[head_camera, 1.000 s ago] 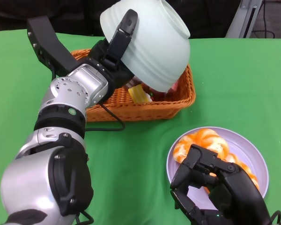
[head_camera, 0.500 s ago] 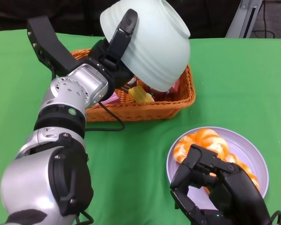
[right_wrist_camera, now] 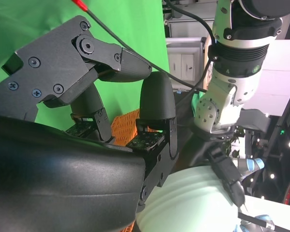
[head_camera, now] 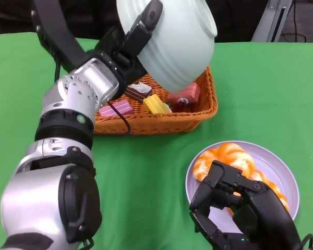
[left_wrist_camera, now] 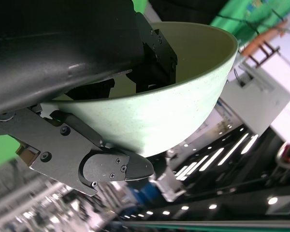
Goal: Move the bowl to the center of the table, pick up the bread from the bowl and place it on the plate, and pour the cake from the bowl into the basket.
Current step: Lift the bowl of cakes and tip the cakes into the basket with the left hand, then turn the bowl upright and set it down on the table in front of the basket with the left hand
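My left hand (head_camera: 131,49) grips the pale green bowl (head_camera: 180,44) by its rim and holds it tipped far over above the wicker basket (head_camera: 161,124). In the left wrist view my fingers (left_wrist_camera: 152,53) reach inside the bowl (left_wrist_camera: 179,111); no cake shows in it. Several cake pieces lie in the basket: brown (head_camera: 139,90), pink (head_camera: 116,109), yellow (head_camera: 156,104) and red (head_camera: 185,96). The orange-and-white bread (head_camera: 227,155) rests on the lilac plate (head_camera: 284,169). My right hand (head_camera: 240,208) hovers at the plate's near edge and holds nothing; its fingers (right_wrist_camera: 157,104) are closed.
Green cloth (head_camera: 261,88) covers the table. The basket stands at the back centre, the plate at the front right, with a strip of cloth between them. My left forearm (head_camera: 75,104) crosses the basket's left side. Dark equipment lies beyond the far edge.
My left arm has lifted the tipped bowl higher and slightly right over the basket. More cake pieces now show in the basket below it. My right hand has stayed put.
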Controlling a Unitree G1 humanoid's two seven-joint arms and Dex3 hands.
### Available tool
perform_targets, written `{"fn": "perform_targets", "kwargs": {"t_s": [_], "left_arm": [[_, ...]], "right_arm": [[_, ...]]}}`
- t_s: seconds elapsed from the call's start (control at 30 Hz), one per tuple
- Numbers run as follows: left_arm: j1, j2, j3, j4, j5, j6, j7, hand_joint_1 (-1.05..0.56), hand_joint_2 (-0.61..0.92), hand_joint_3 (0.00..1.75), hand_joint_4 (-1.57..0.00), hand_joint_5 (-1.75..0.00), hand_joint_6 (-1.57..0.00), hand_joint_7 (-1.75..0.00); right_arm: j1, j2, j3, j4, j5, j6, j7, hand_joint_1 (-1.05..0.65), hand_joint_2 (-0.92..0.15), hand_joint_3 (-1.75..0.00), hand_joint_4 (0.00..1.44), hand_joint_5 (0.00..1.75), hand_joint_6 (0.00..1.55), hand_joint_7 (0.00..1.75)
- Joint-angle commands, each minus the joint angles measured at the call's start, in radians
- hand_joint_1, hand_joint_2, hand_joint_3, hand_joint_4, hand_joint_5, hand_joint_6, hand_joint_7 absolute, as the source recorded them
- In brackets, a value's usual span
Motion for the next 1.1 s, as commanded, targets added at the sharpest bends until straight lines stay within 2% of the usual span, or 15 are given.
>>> {"fn": "perform_targets", "kwargs": {"t_s": [0.03, 0.23, 0.33, 0.5, 0.57, 0.67, 0.8, 0.9, 1.03, 1.1], "left_arm": [[0.020, 0.023, -0.063, -0.086, 0.042, -0.042, -0.079, -0.23, 0.61, 1.05, -0.77, -1.75, -0.72, -1.61], [0.043, 0.028, -0.095, -0.127, 0.052, -0.059, -0.121, -0.21, 0.59, 1.09, -0.75, -1.75, -0.68, -1.64], [0.073, 0.059, -0.184, -0.188, 0.134, -0.183, -0.230, -0.25, 0.64, 0.99, -0.75, -1.75, -0.70, -1.63], [0.085, 0.070, -0.218, -0.197, 0.173, -0.245, -0.266, -0.25, 0.66, 0.96, -0.75, -1.75, -0.70, -1.62], [0.141, 0.114, -0.315, -0.273, 0.295, -0.447, -0.320, -0.27, 0.63, 0.96, -0.75, -1.75, -0.67, -1.63], [0.202, 0.170, -0.413, -0.334, 0.456, -0.694, -0.304, -0.32, 0.57, 1.01, -0.77, -1.75, -0.67, -1.63], [0.240, 0.200, -0.442, -0.349, 0.524, -0.829, -0.279, -0.28, 0.55, 1.07, -0.80, -1.74, -0.72, -1.50], [0.263, 0.224, -0.455, -0.336, 0.558, -0.937, -0.273, -0.27, 0.66, 0.93, -0.79, -1.75, -0.70, -1.47], [0.277, 0.262, -0.476, -0.308, 0.614, -1.076, -0.253, -0.23, 0.72, 0.84, -0.78, -1.75, -0.67, -1.50], [0.287, 0.313, -0.505, -0.300, 0.740, -1.177, -0.164, -0.25, 0.72, 0.82, -0.78, -1.75, -0.65, -1.50]], "right_arm": [[0.001, 0.005, -0.005, 0.004, 0.005, -0.014, -0.006, -0.32, -0.54, -0.92, 0.63, 1.75, 0.58, 1.51], [0.000, 0.004, -0.006, 0.006, -0.001, -0.018, -0.006, -0.32, -0.54, -0.93, 0.63, 1.75, 0.58, 1.51], [-0.003, 0.006, -0.007, 0.009, 0.013, -0.011, 0.000, -0.33, -0.53, -0.93, 0.63, 1.75, 0.58, 1.51], [-0.005, 0.005, -0.007, 0.012, 0.015, -0.014, 0.002, -0.33, -0.53, -0.93, 0.63, 1.75, 0.58, 1.51], [-0.005, 0.007, -0.007, 0.012, 0.014, -0.017, 0.001, -0.33, -0.53, -0.93, 0.64, 1.75, 0.58, 1.51], [-0.005, 0.005, -0.009, 0.008, 0.012, -0.010, 0.000, -0.33, -0.53, -0.92, 0.64, 1.75, 0.58, 1.51], [-0.004, 0.004, -0.010, 0.007, 0.014, -0.005, 0.001, -0.33, -0.53, -0.92, 0.64, 1.75, 0.58, 1.51], [-0.003, 0.002, -0.010, -0.001, 0.022, 0.007, 0.006, -0.31, -0.53, -0.93, 0.64, 1.75, 0.57, 1.51], [-0.004, 0.001, -0.010, 0.001, 0.009, -0.003, 0.001, -0.31, -0.53, -0.94, 0.63, 1.75, 0.58, 1.51], [-0.005, 0.004, -0.011, 0.007, 0.022, -0.008, 0.008, -0.29, -0.53, -0.95, 0.64, 1.75, 0.57, 1.50]]}}
